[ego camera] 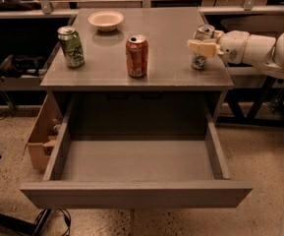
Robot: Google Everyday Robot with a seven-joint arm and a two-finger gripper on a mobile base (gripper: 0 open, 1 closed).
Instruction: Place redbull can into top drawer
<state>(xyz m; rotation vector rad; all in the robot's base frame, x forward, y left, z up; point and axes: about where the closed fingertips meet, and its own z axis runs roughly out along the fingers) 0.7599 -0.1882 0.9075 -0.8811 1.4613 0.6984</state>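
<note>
the redbull can (pixel 204 33) stands upright near the right edge of the cabinet top (pixel 171 18), above the open top drawer (pixel 136 194). my gripper (pixel 197 47) lies across its front from the right; whether it grips, i cannot tell.

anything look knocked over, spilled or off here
Nothing stands out. The redbull can, green can and red-orange can stand upright on the cabinet, the bowl sits level, the top drawer is pulled straight out. The gripper is at the redbull can's side.
</note>
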